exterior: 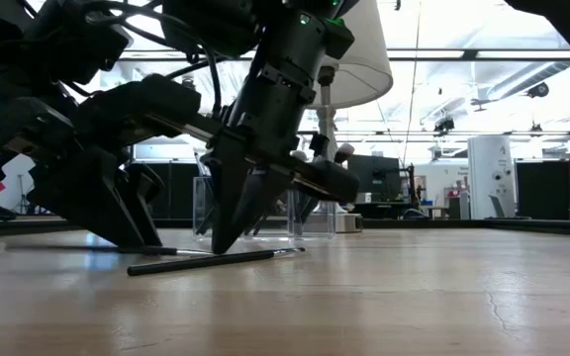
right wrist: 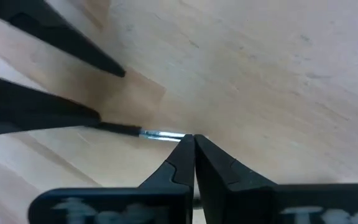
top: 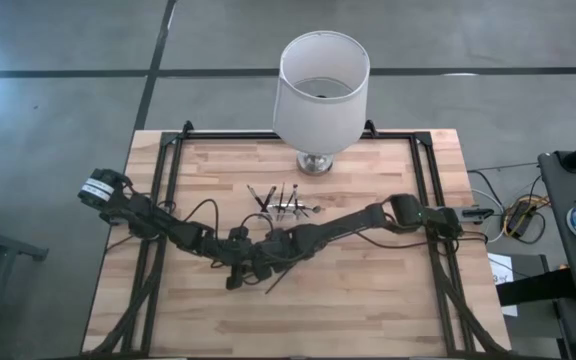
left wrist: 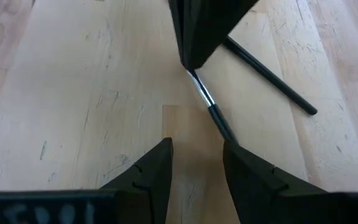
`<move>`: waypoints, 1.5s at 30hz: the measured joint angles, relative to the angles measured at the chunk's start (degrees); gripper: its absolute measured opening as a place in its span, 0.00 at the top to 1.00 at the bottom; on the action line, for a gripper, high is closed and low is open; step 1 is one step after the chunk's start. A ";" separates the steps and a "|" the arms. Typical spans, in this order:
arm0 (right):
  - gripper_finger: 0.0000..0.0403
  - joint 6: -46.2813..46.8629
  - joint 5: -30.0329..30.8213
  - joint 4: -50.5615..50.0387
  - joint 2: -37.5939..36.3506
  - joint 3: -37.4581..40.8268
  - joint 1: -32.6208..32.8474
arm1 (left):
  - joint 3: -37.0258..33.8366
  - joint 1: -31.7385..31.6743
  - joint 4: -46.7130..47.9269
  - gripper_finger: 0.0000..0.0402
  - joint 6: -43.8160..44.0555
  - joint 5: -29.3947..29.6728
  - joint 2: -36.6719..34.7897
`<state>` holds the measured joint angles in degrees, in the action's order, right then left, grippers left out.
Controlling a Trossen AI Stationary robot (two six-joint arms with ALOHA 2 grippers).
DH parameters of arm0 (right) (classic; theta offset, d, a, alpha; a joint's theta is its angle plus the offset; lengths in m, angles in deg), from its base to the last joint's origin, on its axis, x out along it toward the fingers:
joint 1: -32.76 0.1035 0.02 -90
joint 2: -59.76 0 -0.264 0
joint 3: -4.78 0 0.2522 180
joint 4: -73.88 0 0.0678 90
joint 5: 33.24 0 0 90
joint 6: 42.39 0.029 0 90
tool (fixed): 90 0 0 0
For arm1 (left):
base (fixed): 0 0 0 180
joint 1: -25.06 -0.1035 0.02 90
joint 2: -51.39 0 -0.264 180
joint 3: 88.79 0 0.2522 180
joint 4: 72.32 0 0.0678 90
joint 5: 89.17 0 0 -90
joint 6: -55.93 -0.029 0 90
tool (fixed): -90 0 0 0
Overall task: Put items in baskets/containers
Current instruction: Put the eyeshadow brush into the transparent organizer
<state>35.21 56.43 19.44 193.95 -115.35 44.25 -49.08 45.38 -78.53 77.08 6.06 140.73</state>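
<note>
Both grippers met over one brush (left wrist: pixel 211 107) on the tabletop (left wrist: pixel 73 93): right gripper (right wrist: pixel 193 140) pinched its metal end, left gripper (left wrist: pixel 196 149) straddled its handle, fingers apart.

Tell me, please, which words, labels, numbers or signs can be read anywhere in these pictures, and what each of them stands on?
Nothing can be read for certain.
Pale lettering on the left pincer's housing, left wrist view: too blurred to read.
Pale lettering on the right pincer's housing, right wrist view: too blurred to read.
White label on the left arm's outer joint, high view: too small to read.
Lampshade, sticks, table: no text visible.
</note>
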 joint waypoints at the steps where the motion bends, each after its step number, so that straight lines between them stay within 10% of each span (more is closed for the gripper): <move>1: 0.98 0.02 -0.05 0.01 0.00 0.16 -0.05 | 0.00 -0.02 0.00 0.64 0.01 -0.02 0.00; 16: 0.98 -0.60 -0.14 0.70 -0.09 1.47 -0.16 | -0.42 1.54 18.21 0.64 4.33 -4.06 -18.25; 22: 0.98 -1.22 -0.14 0.84 -0.09 1.49 -0.30 | -2.01 7.99 19.75 0.60 14.58 4.52 -21.87; 29: 0.98 -0.99 -0.09 1.25 -0.07 1.51 -0.41 | 2.48 15.76 25.78 0.58 21.79 13.91 -18.13; 45: 0.98 -0.16 0.55 2.55 0.02 1.60 -0.40 | 8.92 16.15 31.58 0.58 23.88 10.21 -4.98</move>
<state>35.06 56.98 21.99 193.98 -113.75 43.85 -40.16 61.53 -46.94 100.95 16.27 135.74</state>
